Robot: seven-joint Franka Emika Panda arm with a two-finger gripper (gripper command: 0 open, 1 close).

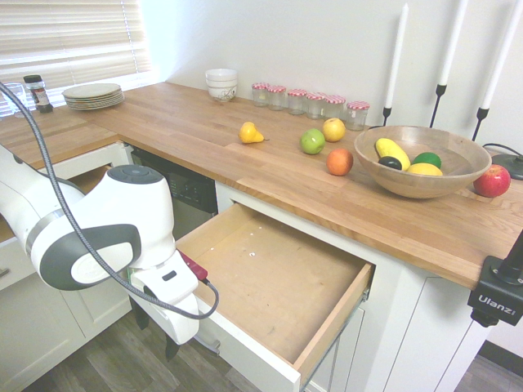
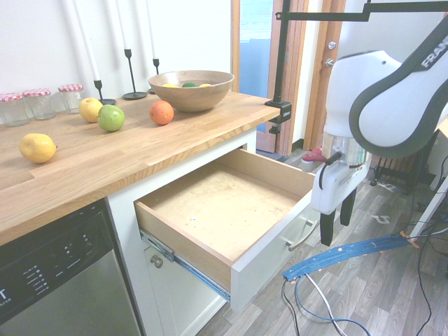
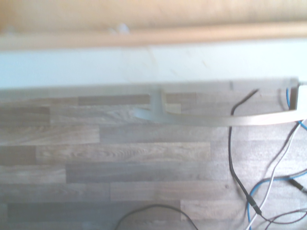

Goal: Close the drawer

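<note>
I see the drawer (image 2: 231, 210) pulled far out from under the wood counter (image 2: 140, 150), empty inside, its white front facing the gripper (image 2: 337, 222). The gripper hangs just outside that front, beside the curved handle (image 2: 301, 236), fingers pointing at the floor and standing wide apart with nothing between them. My worry: the fingers sit low, so a push may land on the handle or under the front's lower edge and slide off. An off-centre push could also skew the drawer on its rails and jam it
</note>
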